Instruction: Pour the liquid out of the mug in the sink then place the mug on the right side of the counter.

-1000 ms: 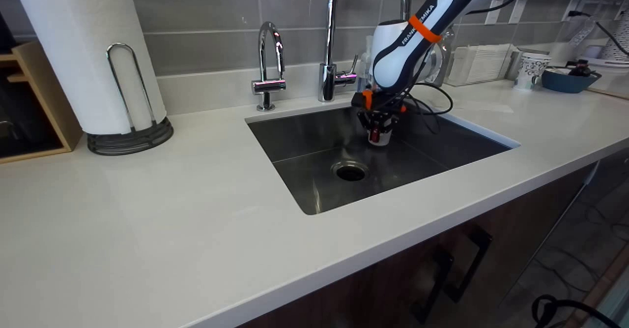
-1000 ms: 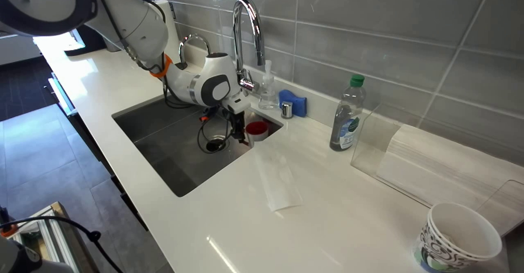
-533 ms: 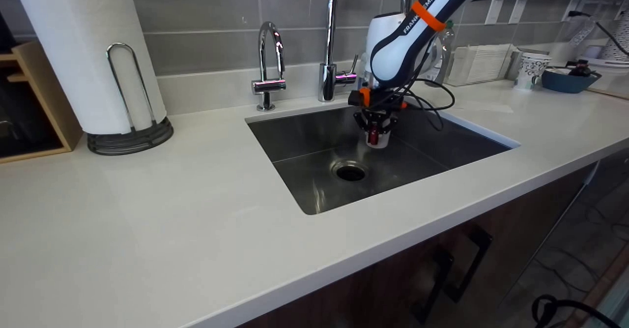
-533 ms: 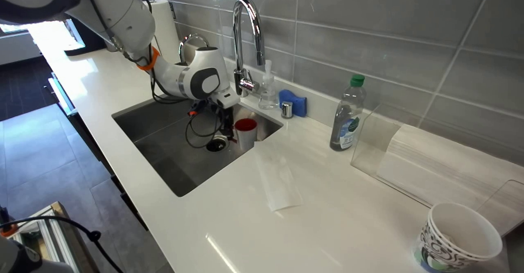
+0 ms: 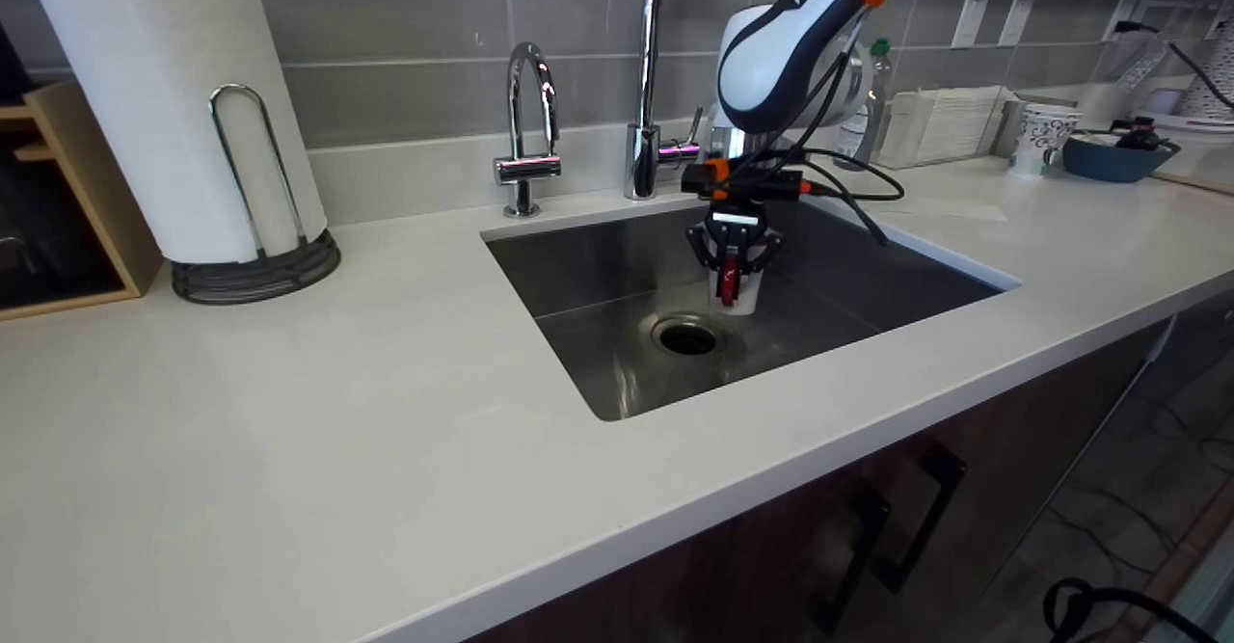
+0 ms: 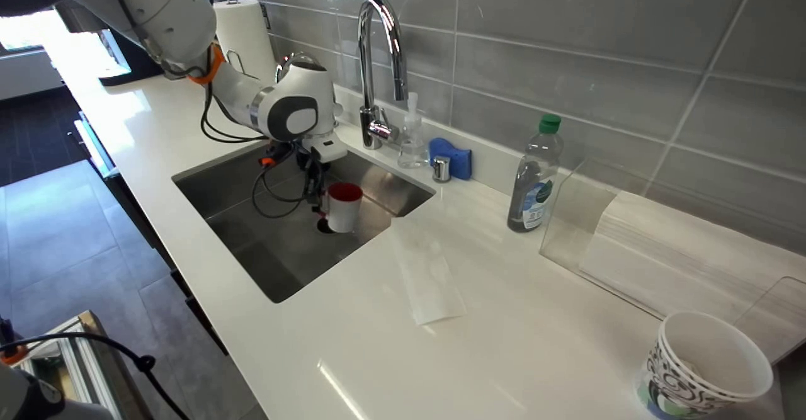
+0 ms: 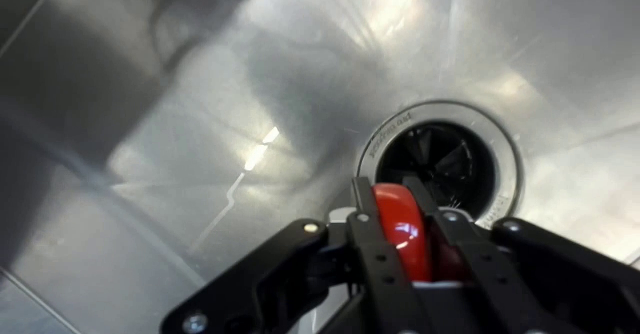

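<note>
While upright, mug handle (image 7: 400, 234) in claw (image 7: 389, 188)

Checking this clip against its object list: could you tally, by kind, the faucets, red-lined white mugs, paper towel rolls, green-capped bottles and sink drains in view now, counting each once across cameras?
Faucets: 2
Red-lined white mugs: 1, held by the end effector
Paper towel rolls: 1
Green-capped bottles: 1
Sink drains: 1
Total: 6
</note>
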You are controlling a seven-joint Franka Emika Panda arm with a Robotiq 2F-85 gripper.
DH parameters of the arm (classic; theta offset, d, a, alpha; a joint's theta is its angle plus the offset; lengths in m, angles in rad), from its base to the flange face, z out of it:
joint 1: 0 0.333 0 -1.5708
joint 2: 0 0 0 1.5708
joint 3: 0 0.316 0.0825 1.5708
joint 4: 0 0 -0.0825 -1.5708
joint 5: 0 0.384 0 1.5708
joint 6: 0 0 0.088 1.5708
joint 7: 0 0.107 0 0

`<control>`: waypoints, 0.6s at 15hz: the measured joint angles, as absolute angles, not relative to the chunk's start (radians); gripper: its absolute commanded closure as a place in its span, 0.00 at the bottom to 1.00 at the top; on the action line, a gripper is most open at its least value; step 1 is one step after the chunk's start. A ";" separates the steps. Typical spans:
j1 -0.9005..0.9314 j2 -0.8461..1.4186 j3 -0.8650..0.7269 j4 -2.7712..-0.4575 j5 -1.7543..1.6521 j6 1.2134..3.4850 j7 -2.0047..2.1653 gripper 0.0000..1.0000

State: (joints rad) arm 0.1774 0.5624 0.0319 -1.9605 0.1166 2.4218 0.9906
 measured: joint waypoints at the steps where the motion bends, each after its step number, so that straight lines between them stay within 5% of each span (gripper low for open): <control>1: 0.154 0.546 0.056 -1.964 0.165 2.395 0.947 0.95; 9: 0.009 0.464 0.121 -1.951 0.511 2.115 0.620 0.95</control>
